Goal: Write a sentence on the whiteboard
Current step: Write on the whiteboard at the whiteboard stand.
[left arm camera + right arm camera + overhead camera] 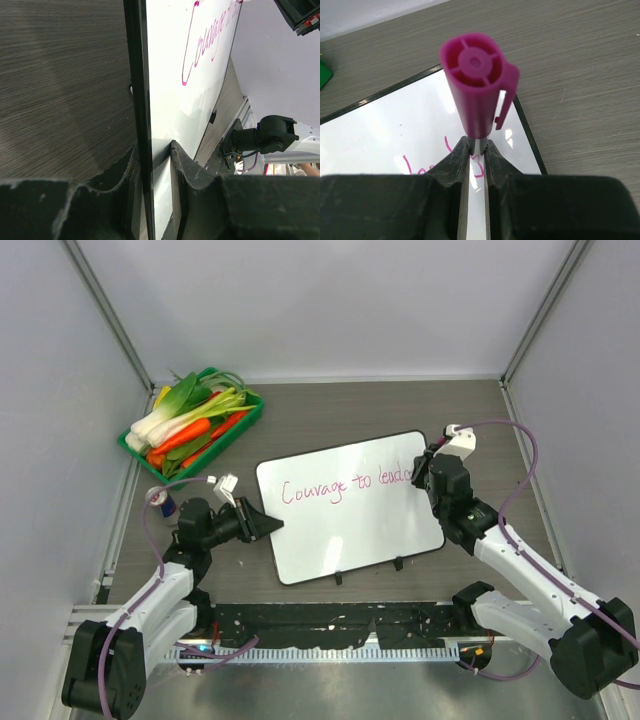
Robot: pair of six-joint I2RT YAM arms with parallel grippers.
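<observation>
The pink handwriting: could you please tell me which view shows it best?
Top external: nearly all the handwriting lies readable across the whiteboard. Left wrist shows its start, foreshortened; right wrist only end strokes behind the marker.

The whiteboard (350, 530) is shining white with a thin black edge, the sentence (330, 488) is showing pink, and the marker (475, 95) is looking bright pink

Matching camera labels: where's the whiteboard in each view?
Top external: whiteboard mid-frame, slightly tilted.
Left wrist: whiteboard seen edge-on, running from the top down between the left tool's fingers.
Right wrist: whiteboard lower left, behind the marker.
Shared landmark: pink writing.
</observation>
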